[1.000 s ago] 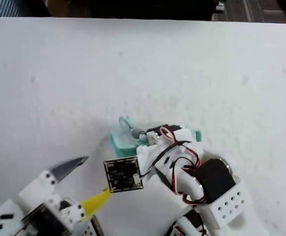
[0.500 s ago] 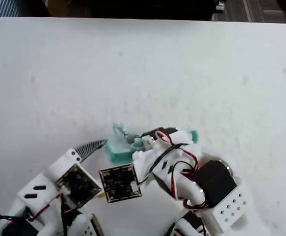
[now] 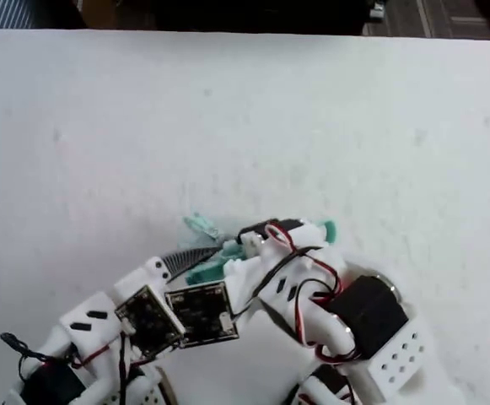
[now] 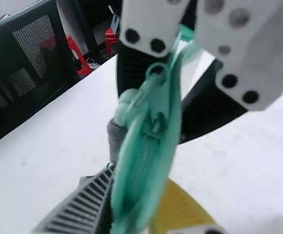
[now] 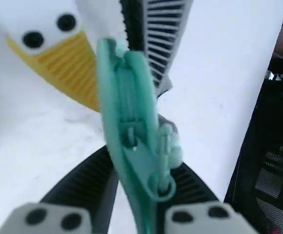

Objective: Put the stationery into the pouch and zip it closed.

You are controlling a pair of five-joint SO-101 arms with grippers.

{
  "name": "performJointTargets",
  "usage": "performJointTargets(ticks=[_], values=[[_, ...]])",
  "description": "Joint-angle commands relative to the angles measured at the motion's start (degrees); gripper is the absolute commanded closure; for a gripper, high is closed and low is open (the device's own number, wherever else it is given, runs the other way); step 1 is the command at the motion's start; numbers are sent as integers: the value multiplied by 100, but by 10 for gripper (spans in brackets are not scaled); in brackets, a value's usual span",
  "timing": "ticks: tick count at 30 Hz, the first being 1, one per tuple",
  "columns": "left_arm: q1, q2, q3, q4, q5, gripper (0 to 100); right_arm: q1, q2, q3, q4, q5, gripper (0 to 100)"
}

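Pouch [image 5: 113, 107] stands edge-up, clamped in the right pincer [image 5: 141, 157]. Whether the left pincer [image 4: 139, 181] grips its other end is unclear. The fabric likely needs holding taut along the zipper [image 5: 131, 132].

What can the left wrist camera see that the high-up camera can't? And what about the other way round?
Left wrist view adds: the zip pull up close, and a black mesh chair beyond the table.
High view adds: the red and black wires on the right arm.
Both: the teal pouch, held on edge by the right gripper, with the white table around it.
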Motion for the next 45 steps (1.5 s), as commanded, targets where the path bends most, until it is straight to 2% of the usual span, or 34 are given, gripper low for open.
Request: performJointTargets(ticks=[1, 8, 11, 16, 22, 25, 31, 35, 37, 40, 45], values=[[40, 13, 9, -70, -62, 980, 66, -75, -571, -13, -193, 981], [31, 13, -35, -185, -62, 978, 259, -31, -571, 295, -273, 979], [-84, 13, -18, -369, -62, 978, 233, -66, -413, 382, -624, 921], [-1112, 13, 149, -941, -53, 978, 268, -75, -141, 391, -1011, 755], [-2378, 22, 1292, -2593, -88, 978, 725, -75, -44, 233, -1064, 752], [-2695, 22, 1389, -2892, -97, 978, 1182, -75, -44, -92, -1090, 752], [-2712, 22, 1424, -2892, -105, 978, 1727, -75, -62, -1156, -2374, 752], [-2712, 22, 1415, -2892, -105, 978, 1719, -31, -53, -1385, -2593, 752], [-2686, 22, 1407, -2884, -105, 978, 1719, -31, -62, -1754, -3007, 752], [-2308, 22, 1433, -2813, -105, 979, 1736, -22, -281, -2088, -3754, 752], [-1218, 22, 1389, -2180, -123, 979, 1745, -22, -809, -2114, -4527, 752]])
